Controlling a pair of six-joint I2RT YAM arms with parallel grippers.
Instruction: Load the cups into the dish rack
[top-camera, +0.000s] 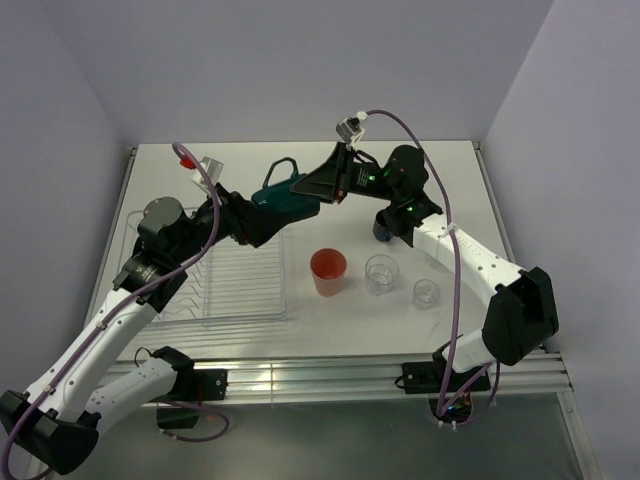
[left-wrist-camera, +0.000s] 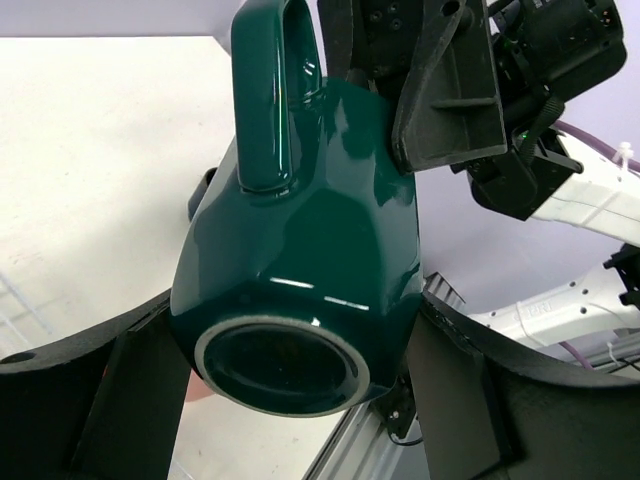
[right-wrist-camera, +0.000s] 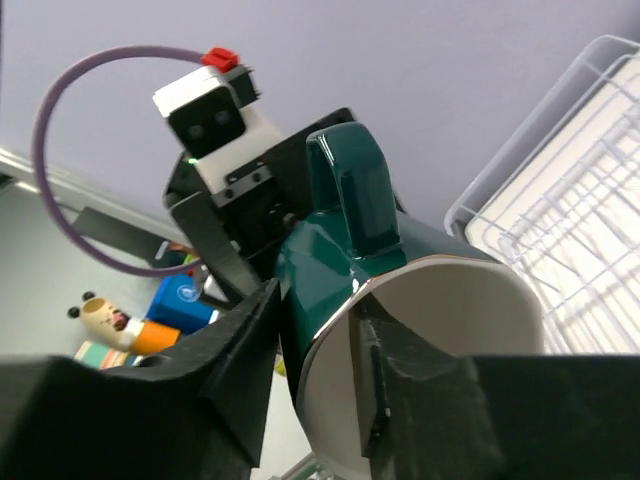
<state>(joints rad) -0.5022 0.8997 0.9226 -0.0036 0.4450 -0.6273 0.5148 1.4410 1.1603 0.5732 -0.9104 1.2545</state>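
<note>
While the mug (top-camera: 285, 198) hangs in mid-air between the two pincers, no cup shows in the rack (top-camera: 245, 285), though the left arm covers part of it. Noted: the right pincer (right-wrist-camera: 318, 320) has one finger inside the rim and one outside, open around the wall. The left pincer (left-wrist-camera: 298, 330) flanks the mug's base closely on both sides; whether it bears on it, I cannot tell. Rack lies just below and left of the left pincer. Left to load, all on the table: tumbler (top-camera: 328, 272) and two glasses (top-camera: 381, 274) on the near side of the right pincer, navy mug (top-camera: 382, 232) under its wrist. Third glass not seen. Judgement: barely begun. Both arms crowd the rack's far right corner, and the tumbler stands close to its right rim.
</note>
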